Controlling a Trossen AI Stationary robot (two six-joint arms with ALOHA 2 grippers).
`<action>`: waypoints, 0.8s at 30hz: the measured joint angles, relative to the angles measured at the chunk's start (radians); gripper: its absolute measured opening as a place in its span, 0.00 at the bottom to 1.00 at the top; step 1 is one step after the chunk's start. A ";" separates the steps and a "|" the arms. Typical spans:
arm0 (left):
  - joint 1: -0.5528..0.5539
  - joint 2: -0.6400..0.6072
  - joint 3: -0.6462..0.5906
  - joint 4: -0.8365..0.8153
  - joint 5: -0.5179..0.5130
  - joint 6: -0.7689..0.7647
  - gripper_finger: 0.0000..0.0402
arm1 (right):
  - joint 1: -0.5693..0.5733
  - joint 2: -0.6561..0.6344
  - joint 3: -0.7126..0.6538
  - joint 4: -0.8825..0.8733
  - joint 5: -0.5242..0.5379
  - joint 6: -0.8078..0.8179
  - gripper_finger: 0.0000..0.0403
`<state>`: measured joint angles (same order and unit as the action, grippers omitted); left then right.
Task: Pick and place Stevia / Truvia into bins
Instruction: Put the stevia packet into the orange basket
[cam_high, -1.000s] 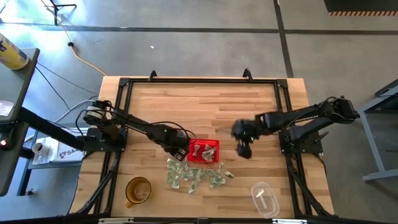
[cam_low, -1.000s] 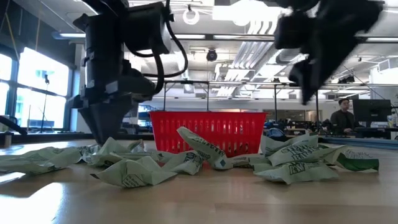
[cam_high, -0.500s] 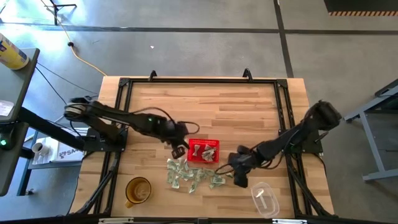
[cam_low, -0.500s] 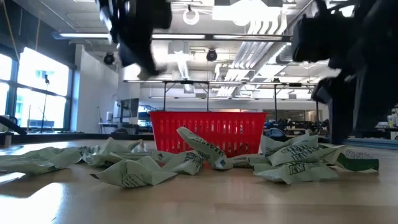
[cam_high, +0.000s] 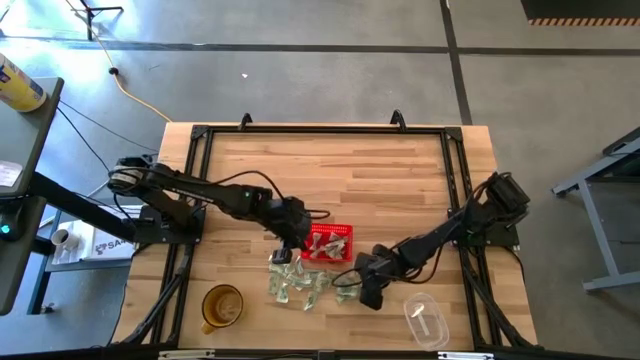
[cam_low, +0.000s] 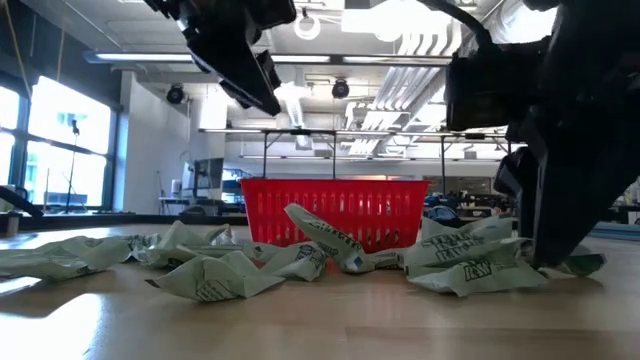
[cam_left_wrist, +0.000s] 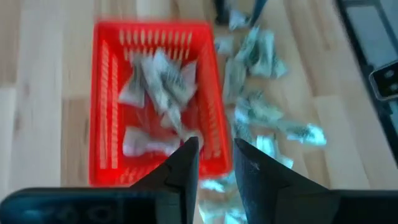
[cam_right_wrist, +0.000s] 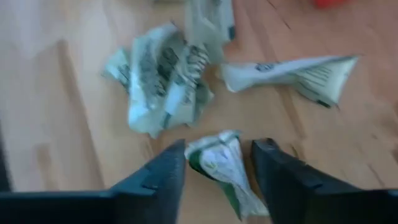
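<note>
We are working at a wooden table (cam_high: 380, 170), where the red basket (cam_high: 329, 243) is sitting near the middle of the front half. It is already holding several sweetener packets (cam_left_wrist: 158, 81), so part of the sorting is done. We judge the job to be somewhere around the middle, since a loose scatter of pale green and white packets (cam_high: 300, 282) is lying on the wood in front of the basket, between the amber cup (cam_high: 222, 306) and the clear plastic cup (cam_high: 425, 318). That scatter looks at least as large as what is in the basket.

We are hanging the left gripper (cam_left_wrist: 214, 163) above the basket's front edge, its fingers slightly apart with nothing between them, so it looks free for another packet.

We are lowering the right gripper (cam_right_wrist: 217, 163) onto the right end of the scatter. Its fingers are standing on either side of one crumpled green-edged packet (cam_right_wrist: 225, 167) lying on the table; we cannot tell whether they are pinching it yet or only bracketing it. Other packets are lying just beyond it.

What is left, as we judge it, is many more trips for both arms.
</note>
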<state>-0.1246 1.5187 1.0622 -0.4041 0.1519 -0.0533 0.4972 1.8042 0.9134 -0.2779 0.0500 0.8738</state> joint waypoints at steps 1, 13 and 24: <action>0.000 -0.001 0.000 0.002 -0.002 0.006 0.33 | 0.004 0.000 0.011 -0.020 0.007 0.001 0.34; 0.000 -0.065 0.051 -0.460 -0.263 -0.022 0.34 | 0.012 -0.020 0.212 -0.336 -0.003 -0.002 0.03; -0.042 -0.385 -0.232 -0.282 -0.286 -0.358 0.34 | -0.250 -0.085 0.401 -0.285 -0.044 -0.539 0.22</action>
<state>-0.1669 1.1334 0.8302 -0.6858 -0.1342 -0.4114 0.2469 1.7195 1.3144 -0.5629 0.0059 0.3348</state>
